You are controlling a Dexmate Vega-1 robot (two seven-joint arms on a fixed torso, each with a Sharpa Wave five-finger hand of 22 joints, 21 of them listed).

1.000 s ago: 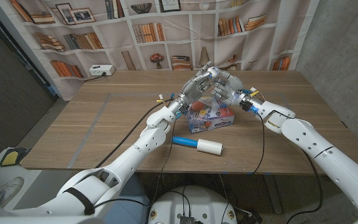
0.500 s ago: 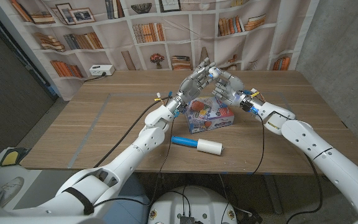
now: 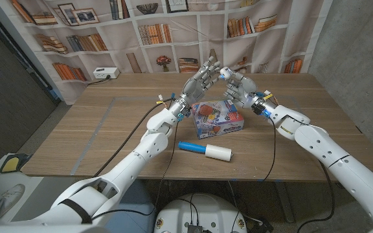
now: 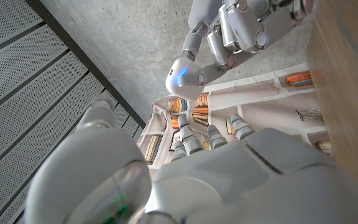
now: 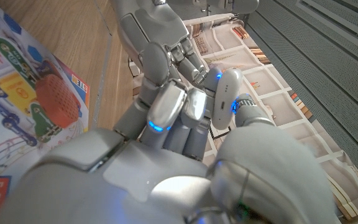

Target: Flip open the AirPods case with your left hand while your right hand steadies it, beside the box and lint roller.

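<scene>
Above the box (image 3: 217, 119), my right robot hand (image 3: 238, 88) pinches the case (image 5: 227, 98): small, smooth, slippery. Left robot hand (image 3: 201, 80) is spread; lift the lid's front edge.

A brown wooden table (image 3: 96, 136) carries two things and, at the back left, a white device. A colourful printed cardboard box (image 3: 217, 119) lies mid-table. A blue-handled white lint roller (image 3: 205, 151) lies nearer.

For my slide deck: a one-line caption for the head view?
Both hands raised above the box, right hand holding the AirPods case, left hand open beside it.
</scene>
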